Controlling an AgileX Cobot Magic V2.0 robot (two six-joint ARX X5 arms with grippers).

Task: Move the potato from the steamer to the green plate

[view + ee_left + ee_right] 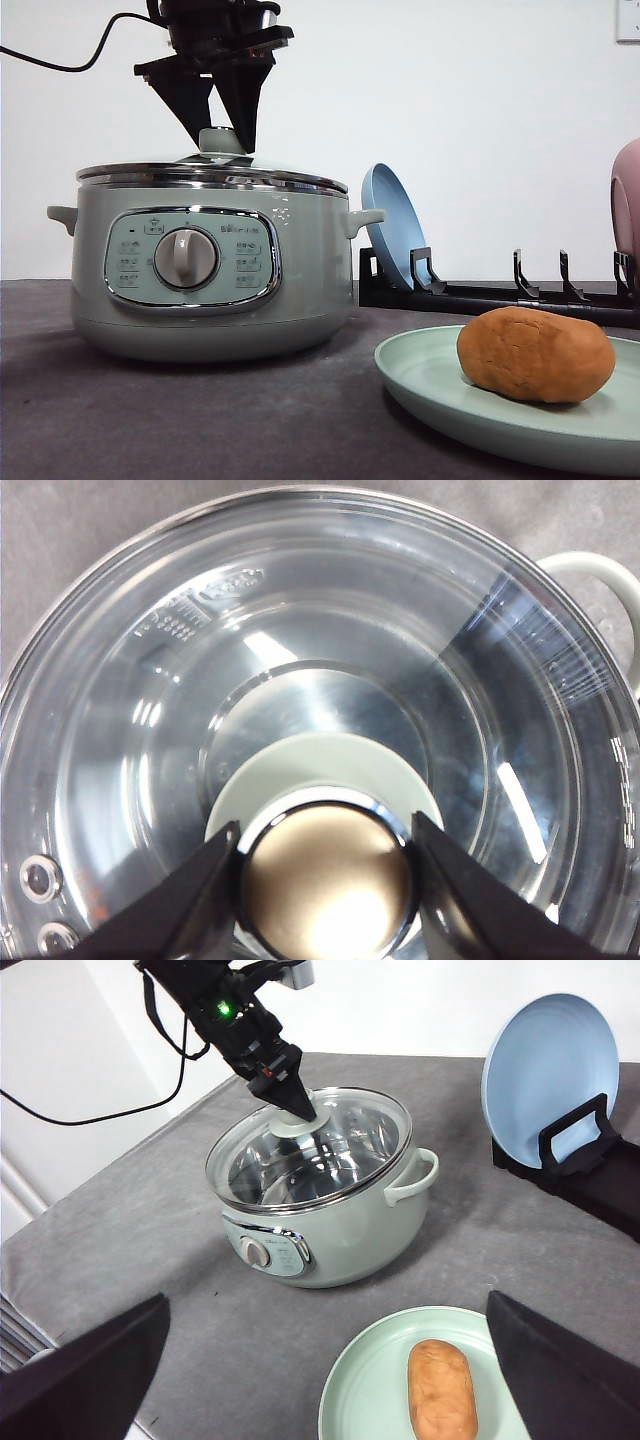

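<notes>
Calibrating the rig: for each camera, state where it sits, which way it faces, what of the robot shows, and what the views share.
Front view: low at table height, facing forward at the steamer; the left gripper at the lid knob.
Left wrist view: above the glass lid, looking down; fingers flank the knob.
Right wrist view: high, looking down across the table; the right gripper, open, above the green plate with the potato.
Shared: steamer and lid in all three.

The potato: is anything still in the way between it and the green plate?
No. The potato already lies on the green plate, nothing between them. The left hand is at the lid knob of the steamer, whose glass lid is on.
</notes>
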